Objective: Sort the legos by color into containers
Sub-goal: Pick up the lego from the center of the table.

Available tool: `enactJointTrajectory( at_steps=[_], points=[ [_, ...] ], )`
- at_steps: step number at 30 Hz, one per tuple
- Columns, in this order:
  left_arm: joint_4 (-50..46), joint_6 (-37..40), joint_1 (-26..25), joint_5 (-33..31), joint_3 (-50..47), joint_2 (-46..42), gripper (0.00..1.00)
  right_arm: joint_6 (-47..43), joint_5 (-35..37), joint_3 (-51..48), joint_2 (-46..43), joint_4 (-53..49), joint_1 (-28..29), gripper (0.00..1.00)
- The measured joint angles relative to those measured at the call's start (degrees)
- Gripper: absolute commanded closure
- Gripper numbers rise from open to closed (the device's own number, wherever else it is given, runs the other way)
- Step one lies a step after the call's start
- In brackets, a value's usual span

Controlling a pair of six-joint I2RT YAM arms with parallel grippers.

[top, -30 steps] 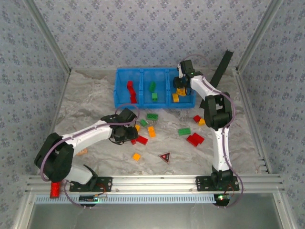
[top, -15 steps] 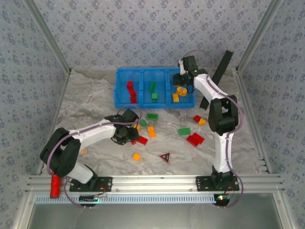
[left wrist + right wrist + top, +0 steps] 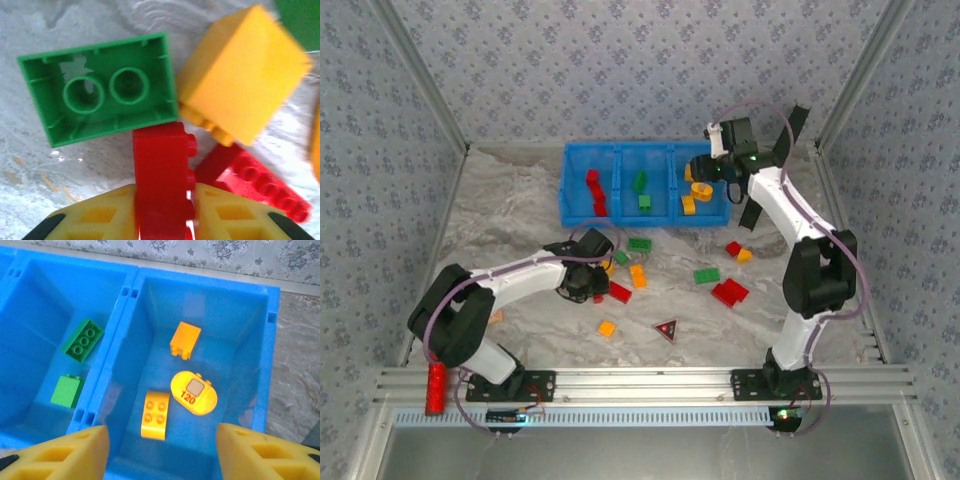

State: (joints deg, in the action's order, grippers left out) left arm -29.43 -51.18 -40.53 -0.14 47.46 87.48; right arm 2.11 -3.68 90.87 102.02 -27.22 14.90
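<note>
- The red brick (image 3: 162,175) stands on edge on the table, in the near-left cluster. It is clamped between the pads of the left gripper (image 3: 163,212), whose jaws press on its studded face and its underside so that it can be lifted free.
- An upturned green brick (image 3: 107,92) touches the red brick's far end, and a yellow brick (image 3: 240,95) lies just beside it on the right. A flat red plate (image 3: 255,187) leans close on the near right, so the lift probably needs to go straight up.
- The blue tray (image 3: 616,148) sits at the far side of the table. Its left compartment holds red pieces, the middle one green and the right one yellow and orange, so the held brick belongs in the left one.
- The right gripper (image 3: 162,450) hangs over the right compartment with its jaws spread and nothing between them. An orange brick (image 3: 185,340), an oval yellow piece (image 3: 194,392) and a rounded yellow brick (image 3: 155,415) lie below it.
- Loose bricks (image 3: 706,274) in all three colours wait between the tray and the arms, near a dark triangle piece (image 3: 667,328).
</note>
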Motion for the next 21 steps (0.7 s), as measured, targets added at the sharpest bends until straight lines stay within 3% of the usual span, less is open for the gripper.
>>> enactJointTrajectory(
  at_steps=[6, 12, 17, 21],
  points=[
    [-1.2, -0.2, 0.0, -1.0, -0.9, -1.6, 0.74, 0.0, 0.1, -6.6, -5.8, 0.7, 0.0, 0.39],
    [-9.4, 0.8, 0.2, -3.8, 0.1, -4.7, 0.75, 0.5, 0.0, -13.1, -8.8, 1.8, 0.3, 0.39],
    [-14.6, 4.7, 2.8, -5.6, 9.2, -5.7, 0.75, 2.7, 0.0, -22.7, -13.9, 2.9, 3.2, 0.38],
    [-15.8, 10.1, 6.6, -6.7, 19.8, -4.6, 0.75, 5.3, 0.3, -30.2, -18.6, 2.9, 8.7, 0.37]
  ],
)
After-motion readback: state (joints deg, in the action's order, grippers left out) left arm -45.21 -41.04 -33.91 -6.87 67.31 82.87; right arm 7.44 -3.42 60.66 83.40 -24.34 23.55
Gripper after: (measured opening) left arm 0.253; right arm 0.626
